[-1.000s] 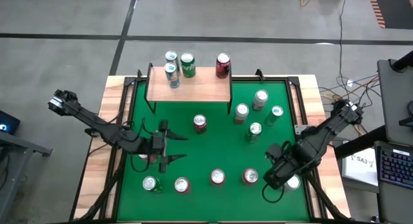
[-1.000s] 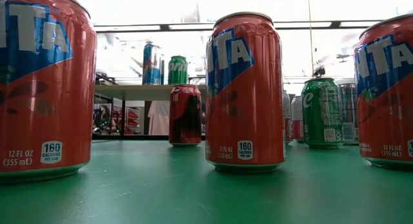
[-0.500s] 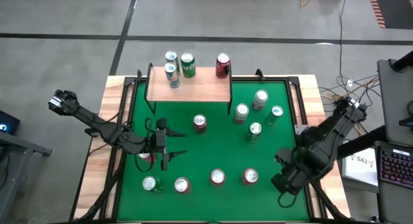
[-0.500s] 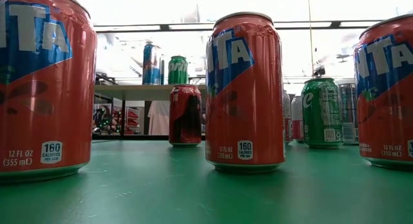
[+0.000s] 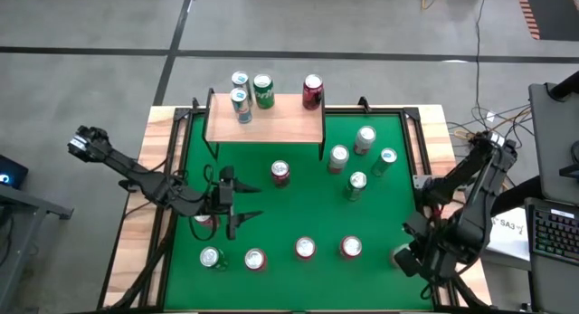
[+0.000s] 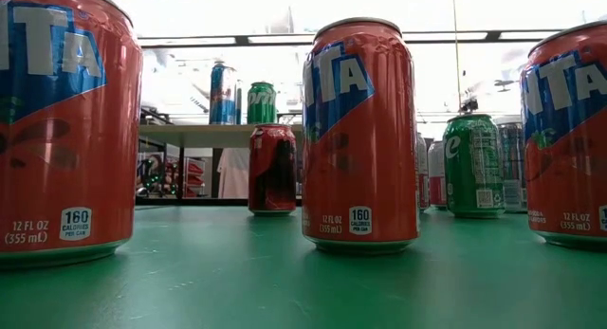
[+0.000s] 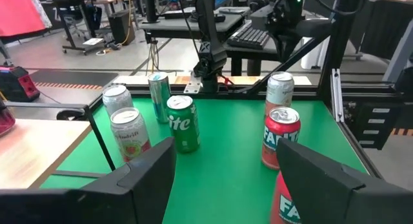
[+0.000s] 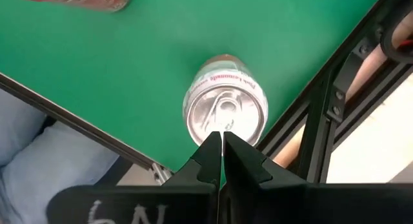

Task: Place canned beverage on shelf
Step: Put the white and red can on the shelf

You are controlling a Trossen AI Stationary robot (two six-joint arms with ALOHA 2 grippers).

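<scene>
The shelf [image 5: 265, 122], a light-wood board on black legs, stands at the table's far edge with several cans on it. More cans stand about the green table. My right gripper [image 8: 221, 139] is shut and points down, well above a white can with a silver top [image 8: 225, 111] that stands upright at the near right corner. In the high view this gripper [image 5: 409, 259] hides most of that can. My left gripper [image 5: 246, 206] hangs open and roughly level over the table's left half, pointing toward the right edge, with nothing between its fingers [image 7: 152, 167].
Orange-red cans [image 5: 305, 249] [image 5: 350, 248] and others line the near edge. A red can [image 5: 280, 172] stands mid-table, a green can [image 7: 183, 124] and silver ones [image 5: 365, 139] at the right. The black frame rail [image 8: 319, 121] runs right beside the corner can.
My right gripper has swung toward the table's right edge and a little down, rolling as it went. It now stands over the corner can, which showed beside it before. It has stayed shut. My left gripper has only turned a little in place.
</scene>
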